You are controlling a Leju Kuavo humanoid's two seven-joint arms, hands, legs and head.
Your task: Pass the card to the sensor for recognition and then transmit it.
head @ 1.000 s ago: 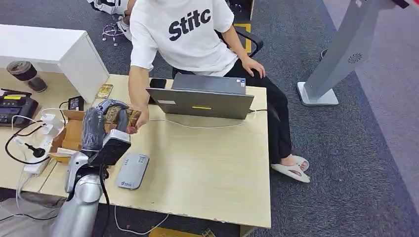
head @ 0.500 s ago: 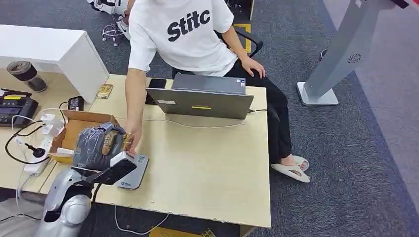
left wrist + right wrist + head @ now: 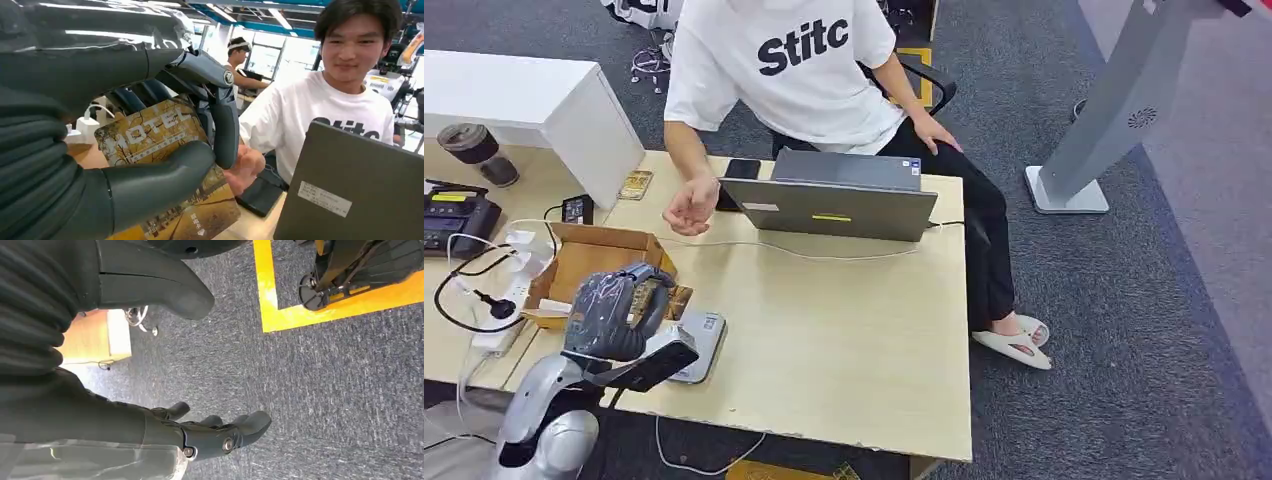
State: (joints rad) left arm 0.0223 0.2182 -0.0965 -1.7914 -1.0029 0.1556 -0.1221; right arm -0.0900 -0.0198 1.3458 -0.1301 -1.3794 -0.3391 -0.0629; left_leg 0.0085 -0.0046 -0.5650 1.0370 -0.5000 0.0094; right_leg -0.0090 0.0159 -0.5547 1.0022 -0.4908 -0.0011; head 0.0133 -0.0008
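- My left hand [image 3: 619, 310] grips the card [image 3: 165, 165], hovering well above and to the left of the sensor [image 3: 692, 345].
- Right hand [image 3: 210, 432] hangs released, holding nothing.
- I judge recognition underway; handover to person's hand [image 3: 689, 208] remains.

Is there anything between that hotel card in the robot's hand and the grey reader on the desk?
Nothing visible. The left hand holds the card well above and to the left of the grey card reader, and no object lies between them. The cardboard box sits behind the hand, and the person's hand hangs near the laptop.
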